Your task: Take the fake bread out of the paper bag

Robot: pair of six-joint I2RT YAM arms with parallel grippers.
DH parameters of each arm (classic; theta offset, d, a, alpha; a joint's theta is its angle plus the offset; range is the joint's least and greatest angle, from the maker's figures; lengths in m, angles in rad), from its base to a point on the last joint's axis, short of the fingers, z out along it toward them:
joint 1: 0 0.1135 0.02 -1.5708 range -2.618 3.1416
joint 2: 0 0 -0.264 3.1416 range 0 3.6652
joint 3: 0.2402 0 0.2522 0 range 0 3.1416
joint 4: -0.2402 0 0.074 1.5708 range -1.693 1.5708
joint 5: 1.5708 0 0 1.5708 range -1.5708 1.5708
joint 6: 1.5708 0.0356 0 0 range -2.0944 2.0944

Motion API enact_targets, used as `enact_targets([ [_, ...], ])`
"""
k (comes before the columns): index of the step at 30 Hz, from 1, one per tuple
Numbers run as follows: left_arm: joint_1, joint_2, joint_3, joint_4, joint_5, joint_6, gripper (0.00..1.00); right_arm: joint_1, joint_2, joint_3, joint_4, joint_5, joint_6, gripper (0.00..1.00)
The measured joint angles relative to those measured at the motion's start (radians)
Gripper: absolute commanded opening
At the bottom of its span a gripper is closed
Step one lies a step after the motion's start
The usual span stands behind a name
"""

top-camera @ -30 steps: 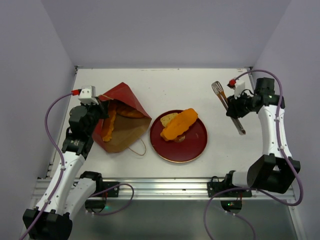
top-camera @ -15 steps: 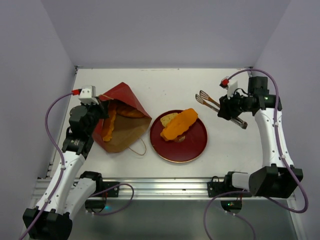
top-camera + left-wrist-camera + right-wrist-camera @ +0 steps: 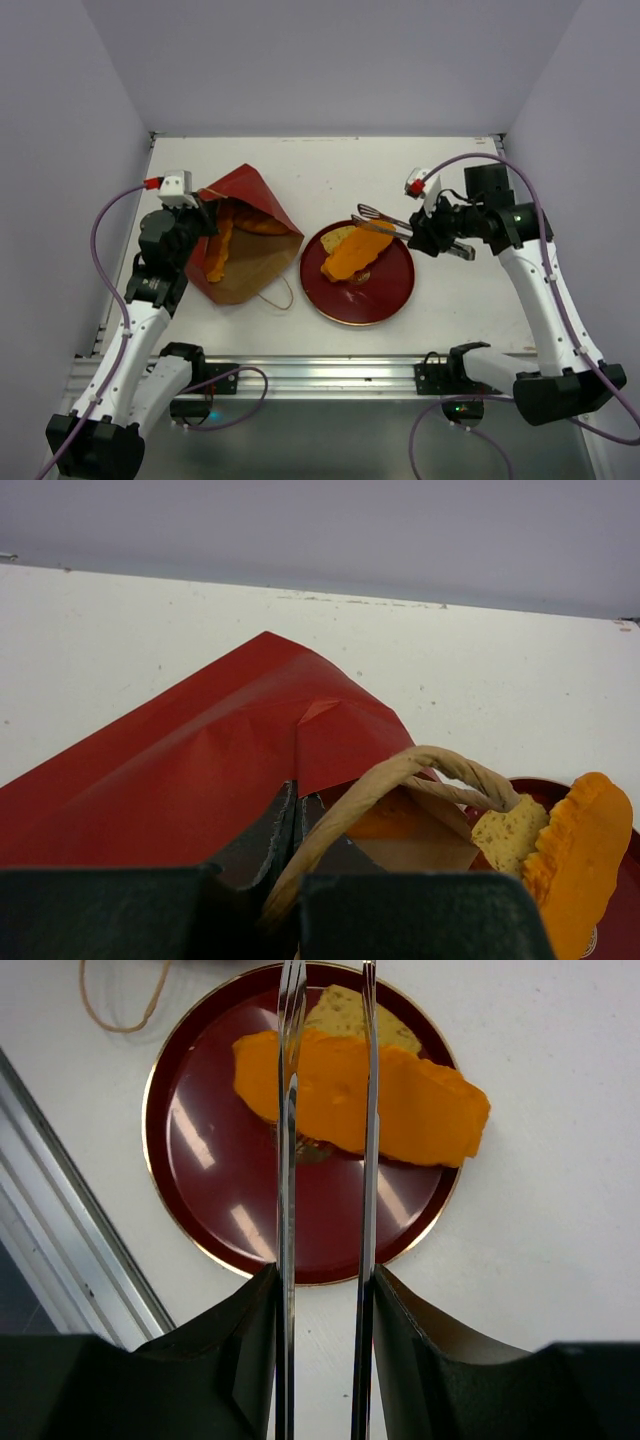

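The paper bag lies on its side at the left, red outside, brown inside, with its mouth toward the plate. My left gripper is shut on its rim, and a cord handle arches over the fingers. An orange loaf of fake bread shows inside the bag. On the red plate lie another orange loaf and a pale slice. My right gripper is shut on metal tongs. Their two arms stand apart above the loaf on the plate.
The bag's other cord handle lies loose on the white table between bag and plate. Grey walls close in the table at the back and both sides. A metal rail runs along the near edge.
My right arm has swung left, carrying the tongs from the table's right side to above the plate's bread. The left arm and bag have not moved.
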Motion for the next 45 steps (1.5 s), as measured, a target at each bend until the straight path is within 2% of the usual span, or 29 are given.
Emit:
enact_targets([
  [4,0.000,0.010,0.000,0.008,0.000,0.000,0.00,0.117,-0.014,0.000,-0.032,0.005,-0.034,0.42],
  [11,0.000,0.042,0.000,0.015,0.006,0.000,0.00,0.488,-0.012,-0.008,-0.030,0.112,-0.087,0.41],
  [16,0.000,0.060,0.000,0.019,0.006,0.000,0.00,0.695,0.108,0.017,-0.002,0.266,-0.114,0.40],
  [21,0.000,0.080,0.001,0.021,0.010,0.000,0.00,0.839,0.274,0.072,0.093,0.470,-0.120,0.40],
  [28,0.000,0.111,0.003,0.027,0.026,-0.002,0.00,0.909,0.504,0.184,0.288,0.733,-0.136,0.39],
  [34,0.000,0.126,0.003,0.038,0.032,-0.012,0.00,0.922,0.649,0.206,0.439,0.898,-0.180,0.40],
  [45,0.000,0.128,0.003,0.041,0.037,-0.019,0.00,0.923,0.719,0.199,0.613,1.060,-0.253,0.42],
])
